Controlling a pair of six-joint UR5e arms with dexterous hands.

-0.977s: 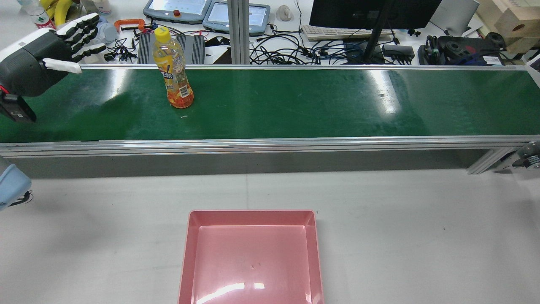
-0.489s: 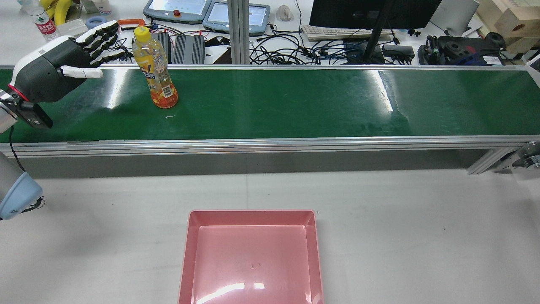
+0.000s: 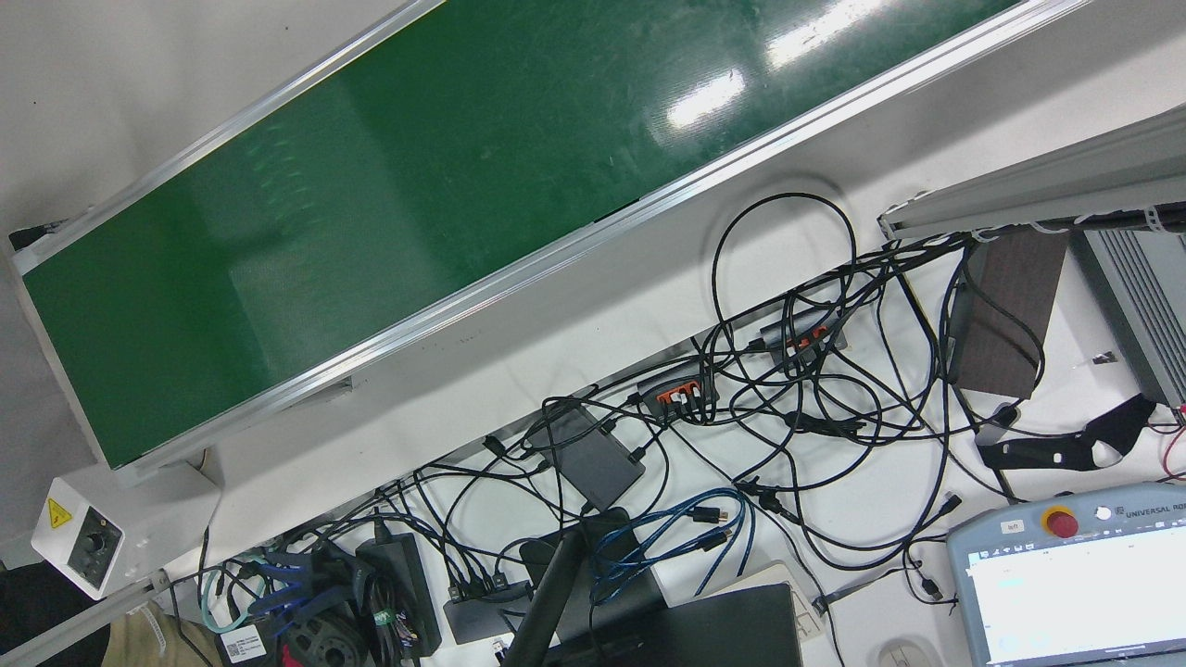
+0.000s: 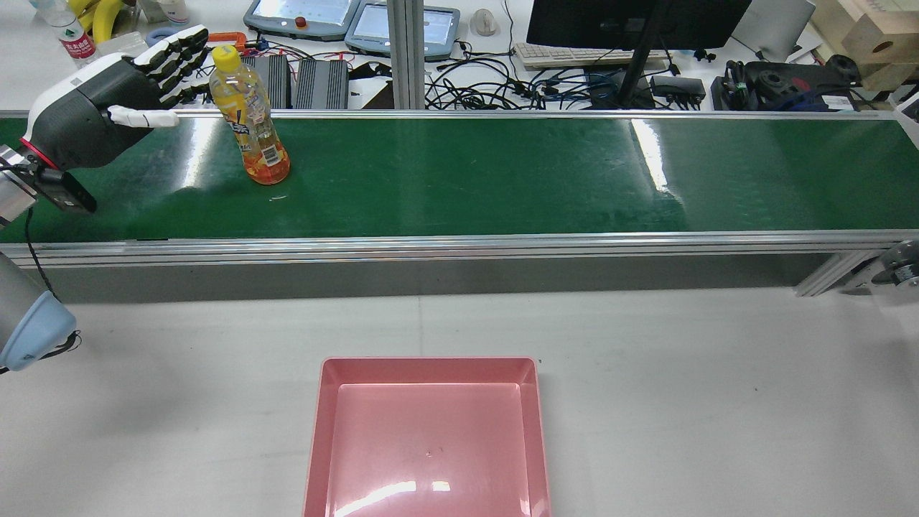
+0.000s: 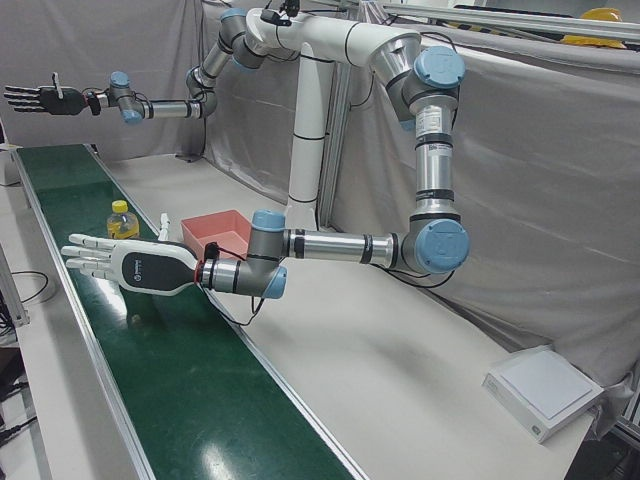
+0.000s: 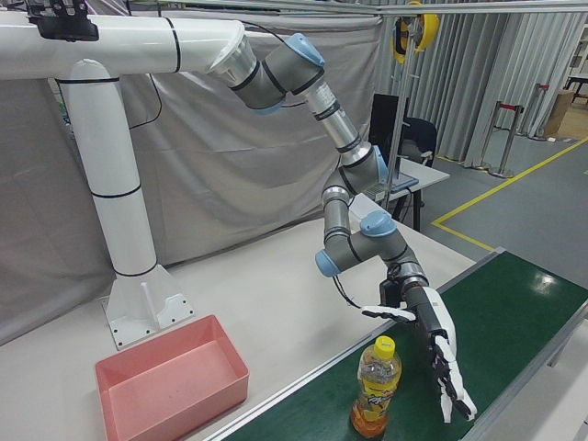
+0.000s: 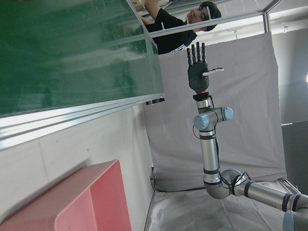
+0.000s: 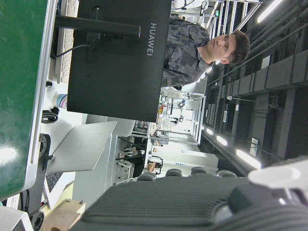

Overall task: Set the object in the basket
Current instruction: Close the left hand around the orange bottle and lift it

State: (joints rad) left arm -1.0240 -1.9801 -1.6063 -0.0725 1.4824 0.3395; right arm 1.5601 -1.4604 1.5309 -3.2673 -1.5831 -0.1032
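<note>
On the green belt (image 4: 459, 176), left hand (image 4: 93, 115) (fingers spread, empty) flanks the upright bottle (image 4: 248, 122).

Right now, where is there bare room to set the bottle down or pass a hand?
The pink basket holds nothing. The green belt is bare right of the bottle. White table flanks the basket. Crowded: the open left hand beside the bottle, and the cables behind the belt.

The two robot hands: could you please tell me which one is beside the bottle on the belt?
The left robot hand, open, fingers spread, just beside the upright bottle on the green belt. The right robot hand is raised far down the belt, near nothing.
</note>
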